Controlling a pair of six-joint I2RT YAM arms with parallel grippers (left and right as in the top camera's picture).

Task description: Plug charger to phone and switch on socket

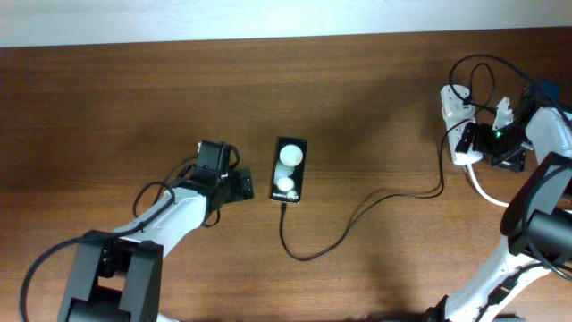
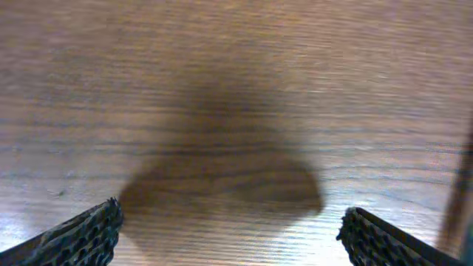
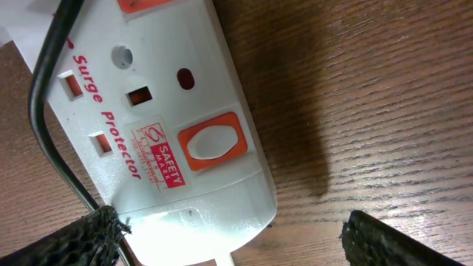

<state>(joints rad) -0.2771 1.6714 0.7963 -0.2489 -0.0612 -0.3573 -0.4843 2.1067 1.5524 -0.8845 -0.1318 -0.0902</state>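
The black phone (image 1: 290,170) with two white blobs lies flat at the table's middle. The thin black charger cable (image 1: 357,219) runs from the phone's near edge, where its tip meets the phone, rightward and up to the white socket strip (image 1: 453,105). My left gripper (image 1: 244,186) is open and empty just left of the phone; its wrist view shows only bare wood between the fingers (image 2: 230,233). My right gripper (image 1: 469,143) hovers open over the socket's near end (image 3: 236,240). The right wrist view shows the socket (image 3: 155,96), its red rocker switch (image 3: 211,140) and the black cable (image 3: 48,118).
The socket's thick white cord (image 1: 483,190) curls off its near end toward my right arm. More black cable loops (image 1: 487,76) lie behind the socket at the back right. A dark edge (image 2: 462,185) shows at the right of the left wrist view.
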